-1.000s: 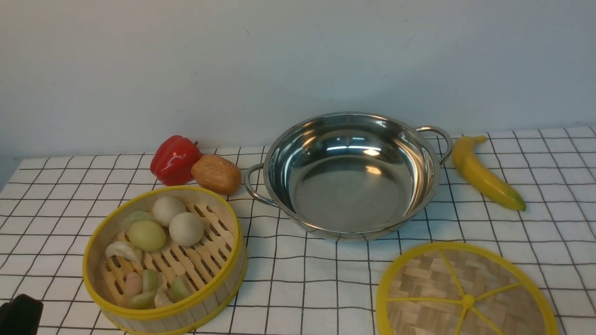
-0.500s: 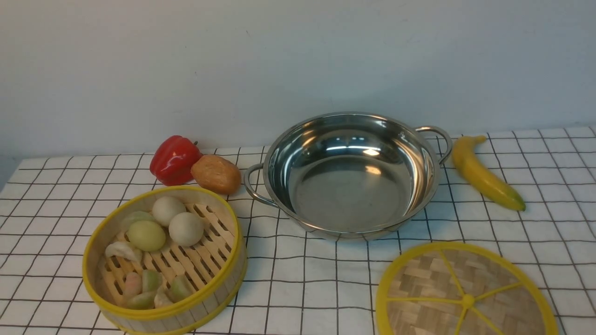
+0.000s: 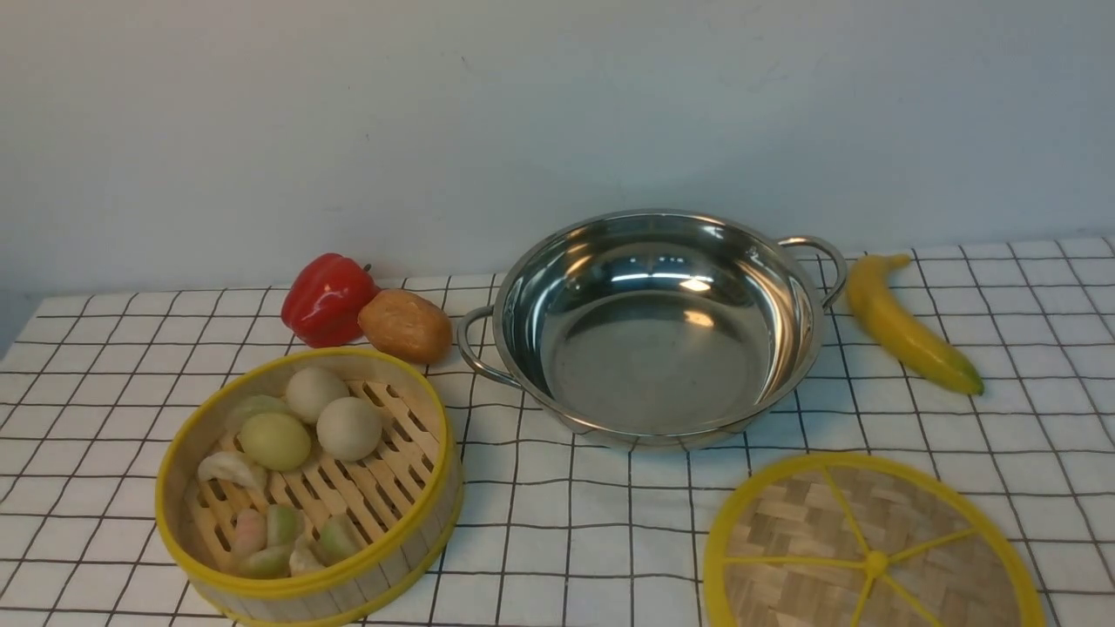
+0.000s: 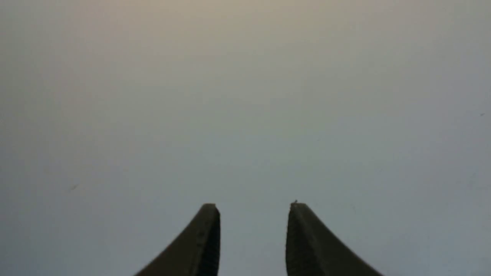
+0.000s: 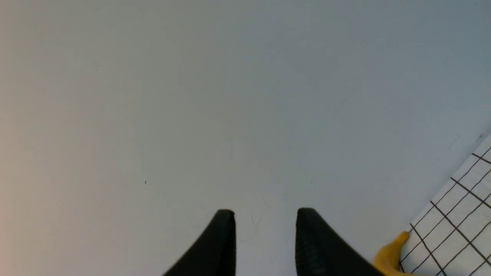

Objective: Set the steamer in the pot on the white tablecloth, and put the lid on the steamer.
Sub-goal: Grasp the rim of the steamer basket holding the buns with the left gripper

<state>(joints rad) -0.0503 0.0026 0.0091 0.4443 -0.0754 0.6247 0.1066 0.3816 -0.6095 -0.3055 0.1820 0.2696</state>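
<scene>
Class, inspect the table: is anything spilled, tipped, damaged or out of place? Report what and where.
Nothing stands out. The steamer sits upright on the white tablecloth with its food inside, the pot stands level and empty, the lid lies flat. The pepper, potato and banana lie intact.

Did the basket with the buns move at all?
No. The steamer sits just where it was, its far rim the same gap short of the potato.
</scene>
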